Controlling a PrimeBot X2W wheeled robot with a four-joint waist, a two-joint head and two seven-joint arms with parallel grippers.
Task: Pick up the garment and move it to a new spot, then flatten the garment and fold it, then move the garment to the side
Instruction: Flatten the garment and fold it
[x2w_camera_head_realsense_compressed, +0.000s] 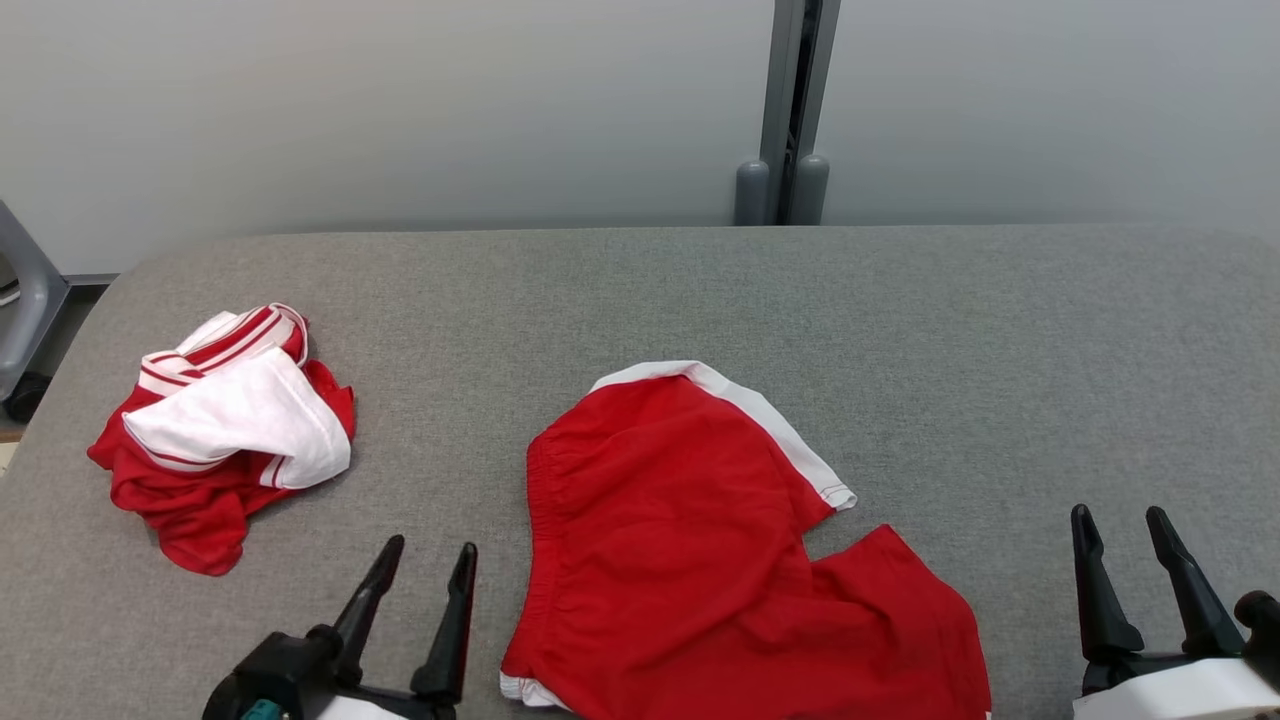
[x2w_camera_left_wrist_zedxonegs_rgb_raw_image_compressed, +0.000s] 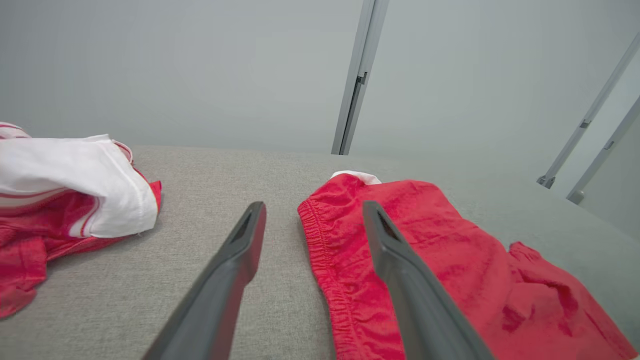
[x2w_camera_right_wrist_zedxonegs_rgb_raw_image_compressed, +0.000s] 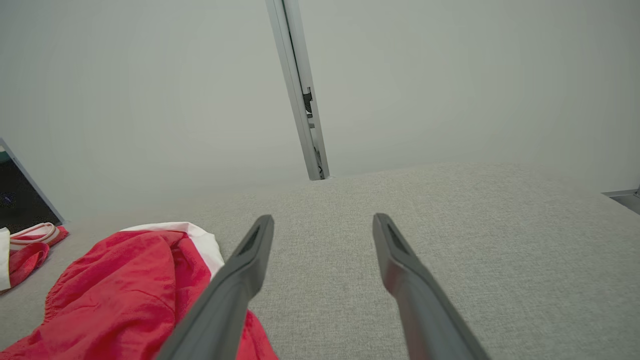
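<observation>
Your left gripper (x2w_camera_head_realsense_compressed: 432, 545) hangs spread and empty just beside the red shorts (x2w_camera_head_realsense_compressed: 680, 520) on the grey table (x2w_camera_head_realsense_compressed: 700, 290), your right gripper (x2w_camera_head_realsense_compressed: 1117, 512) likewise at their other side.

Head view: the red shorts (x2w_camera_head_realsense_compressed: 680, 540) are cut by the bottom edge, and the lower hem is lost. The left gripper (x2w_camera_head_realsense_compressed: 431, 545) is clipped at its base, the right gripper (x2w_camera_head_realsense_compressed: 1117, 512) by the bottom and right edges. Left wrist view: the crumpled red-and-white garment (x2w_camera_left_wrist_zedxonegs_rgb_raw_image_compressed: 75, 190) is sliced by the left edge, and part of the shorts is covered by a finger (x2w_camera_left_wrist_zedxonegs_rgb_raw_image_compressed: 395, 270). Right wrist view: a dark object (x2w_camera_right_wrist_zedxonegs_rgb_raw_image_compressed: 20, 200) at the left edge cannot be made out.
</observation>
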